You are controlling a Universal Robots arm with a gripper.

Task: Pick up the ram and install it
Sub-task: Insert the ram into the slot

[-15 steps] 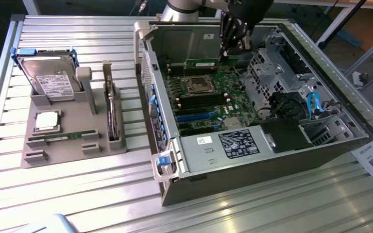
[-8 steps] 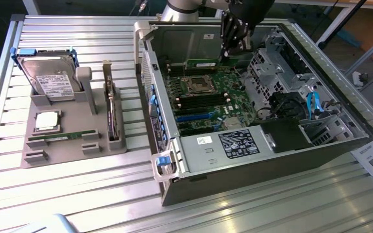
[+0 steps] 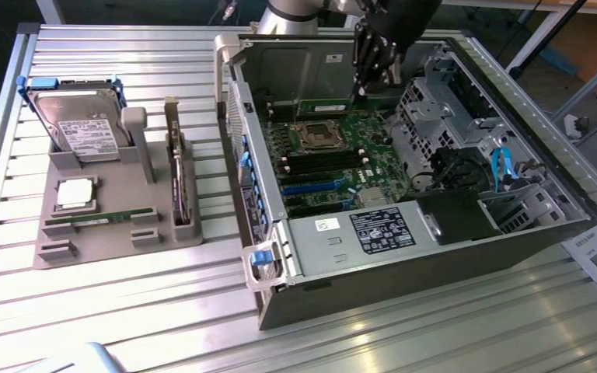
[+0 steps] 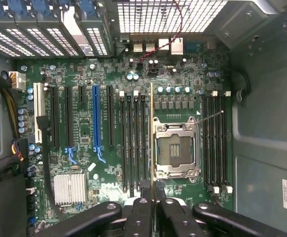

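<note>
- Wrist view: the tool (image 4: pixel 153 203) is clamped on the ram (image 4: pixel 151 128). I see the ram edge-on, as a thin gold line reaching out from between the black fingers (image 4: pixel 138 217).
- The ram's long axis runs parallel with the black memory slots (image 4: pixel 133 143) on the motherboard (image 4: pixel 84 163), and its contact edge faces the board.
- That edge lies between one bank of slots and the metal frame of the processor socket (image 4: pixel 175 150). I cannot tell how far above the board it is.
- Exterior view: the tool hangs over the far end of the open computer case (image 3: pixel 403 284), close to the case's back wall.
- The drive cage (image 3: pixel 434 109) stands near the tool on the exterior view's right. The space above the slots is open.
- A grey holder (image 3: pixel 112 233) sits on the desk (image 3: pixel 382 342), well apart from the case on the exterior view's left.
- The holder carries a hard drive (image 3: pixel 75 124), a square silver chip (image 3: pixel 75 194), a dark card (image 3: pixel 179 183) on edge, and another green stick (image 3: pixel 102 221) lying flat.
</note>
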